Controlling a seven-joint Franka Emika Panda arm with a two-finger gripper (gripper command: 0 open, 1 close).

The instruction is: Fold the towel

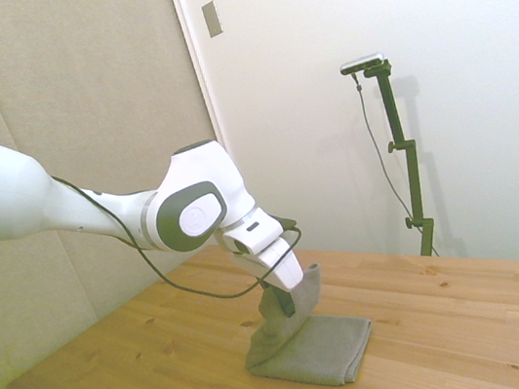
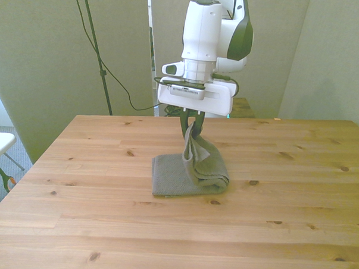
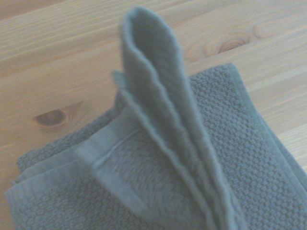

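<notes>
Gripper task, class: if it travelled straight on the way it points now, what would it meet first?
Probably the flat part of the plain grey cloth towel it already holds, lying directly below the gripper; then the wooden table.

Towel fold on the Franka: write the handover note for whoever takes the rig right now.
Gripper: shut on the towel, pinching one edge and holding it up above the table.
Towel: the rest lies flat in layers near the middle of the table; the lifted part rises from the side toward the front view's right. The wrist view shows the raised edge as several layers pinched together.
Done: the edge is grasped and lifted.
Left: carry the lifted edge over toward the front view's left, lay it on the flat part, release, and check that the layers line up.
</notes>
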